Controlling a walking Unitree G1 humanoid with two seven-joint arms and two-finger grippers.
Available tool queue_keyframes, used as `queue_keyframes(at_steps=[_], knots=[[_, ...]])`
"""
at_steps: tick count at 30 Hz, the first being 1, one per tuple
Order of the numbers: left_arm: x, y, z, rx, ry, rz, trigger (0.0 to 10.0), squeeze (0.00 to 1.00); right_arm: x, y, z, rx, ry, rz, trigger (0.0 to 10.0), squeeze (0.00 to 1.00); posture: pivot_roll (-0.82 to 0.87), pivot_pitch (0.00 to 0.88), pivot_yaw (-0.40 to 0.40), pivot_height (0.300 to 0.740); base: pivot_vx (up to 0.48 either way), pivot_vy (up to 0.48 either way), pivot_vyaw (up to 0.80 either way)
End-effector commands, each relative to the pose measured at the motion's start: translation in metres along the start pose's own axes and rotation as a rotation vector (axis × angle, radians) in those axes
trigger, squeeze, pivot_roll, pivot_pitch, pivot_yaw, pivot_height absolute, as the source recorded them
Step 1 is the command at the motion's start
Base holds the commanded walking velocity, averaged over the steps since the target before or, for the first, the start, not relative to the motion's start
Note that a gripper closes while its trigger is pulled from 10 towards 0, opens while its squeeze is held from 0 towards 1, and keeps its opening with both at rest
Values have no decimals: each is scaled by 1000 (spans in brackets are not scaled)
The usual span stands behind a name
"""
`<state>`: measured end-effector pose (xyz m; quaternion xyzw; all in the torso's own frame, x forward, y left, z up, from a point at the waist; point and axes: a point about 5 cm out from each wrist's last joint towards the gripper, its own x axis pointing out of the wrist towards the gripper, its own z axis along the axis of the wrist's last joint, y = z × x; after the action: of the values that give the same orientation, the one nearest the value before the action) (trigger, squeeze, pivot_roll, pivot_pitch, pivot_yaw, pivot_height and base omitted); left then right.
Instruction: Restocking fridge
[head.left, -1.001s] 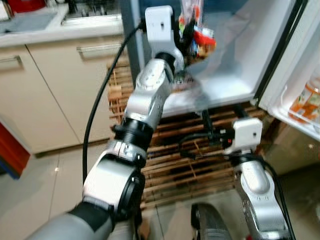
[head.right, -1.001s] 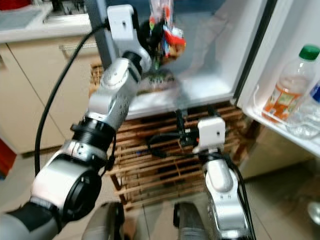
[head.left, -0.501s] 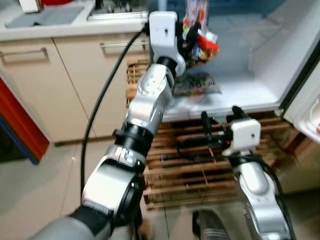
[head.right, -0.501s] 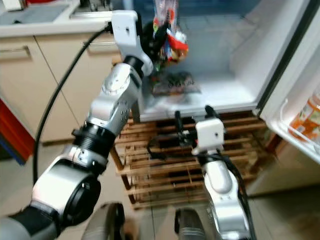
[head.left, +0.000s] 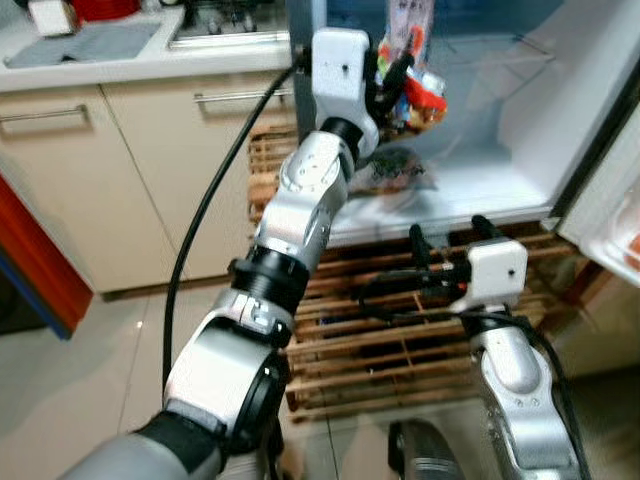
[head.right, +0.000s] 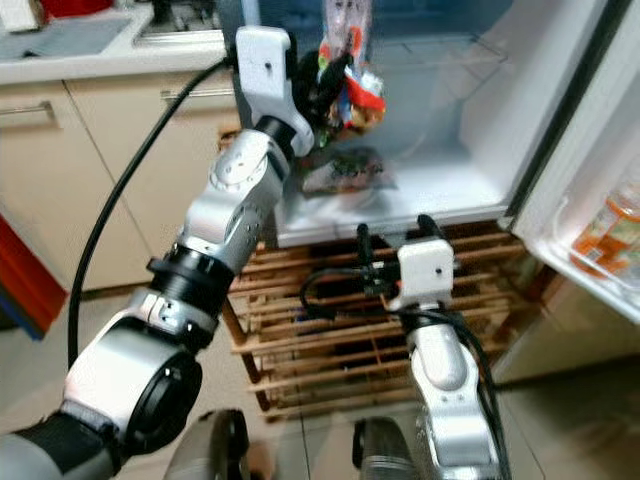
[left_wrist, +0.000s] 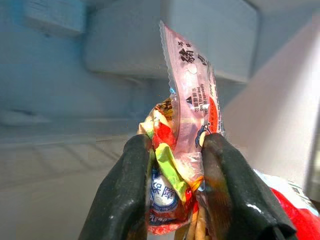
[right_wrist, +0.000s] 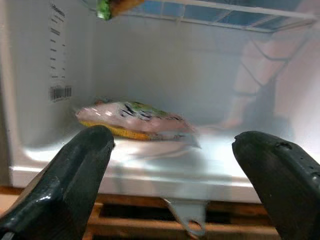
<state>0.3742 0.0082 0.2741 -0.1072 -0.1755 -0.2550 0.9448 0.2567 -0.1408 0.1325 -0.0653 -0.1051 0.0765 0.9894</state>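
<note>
A: snack packet (left_wrist: 192, 107) finish?
B: glossy crinkled plastic film. Left gripper (left_wrist: 172, 200) fingers matt black rubbery.
A: fridge (right_wrist: 150, 170) floor?
B: smooth white plastic; rack (head.left: 400, 340) underneath rough slatted wood.

The open fridge (head.left: 520, 130) stands ahead of the robot, to the right of a run of counter cabinets (head.left: 120, 170), and its door (head.right: 590, 200) swings out on the right with a bottle (head.right: 605, 215) in the door shelf. A flat packet (head.right: 345, 172) lies on the fridge floor toward its left side. Above that packet, inside the compartment, the left gripper (head.left: 390, 82) holds a snack packet (left_wrist: 192, 115) pinched between its fingers (left_wrist: 125, 195). Below the fridge sits a slatted wooden rack (head.left: 350, 340). The right gripper (head.left: 445, 268) hangs in front of the rack, just under the fridge's lower edge, fingers spread apart.
</note>
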Motion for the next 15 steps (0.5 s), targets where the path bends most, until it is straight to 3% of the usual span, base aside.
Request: queue_keyframes(at_steps=[1,3,13,15], knots=[[2,-21,-3,-51,-5,-39,10000,0,1,-5,1,-12,-4,-9,10000,0,-207,0,67,635,334,-341,0],[2,-22,-4,-54,4,-33,10000,0,1,-5,1,-13,-2,-8,10000,0,-206,0,66,635,319,0,0],[-3,-22,-19,-80,71,-26,10000,0,1,-5,2,-12,-4,-1,10000,0,-205,0,63,635,0,0,0],[-15,-14,-37,-92,171,-31,10000,0,-2,-6,4,-13,-8,3,10000,0,-219,0,62,635,0,0,0]])
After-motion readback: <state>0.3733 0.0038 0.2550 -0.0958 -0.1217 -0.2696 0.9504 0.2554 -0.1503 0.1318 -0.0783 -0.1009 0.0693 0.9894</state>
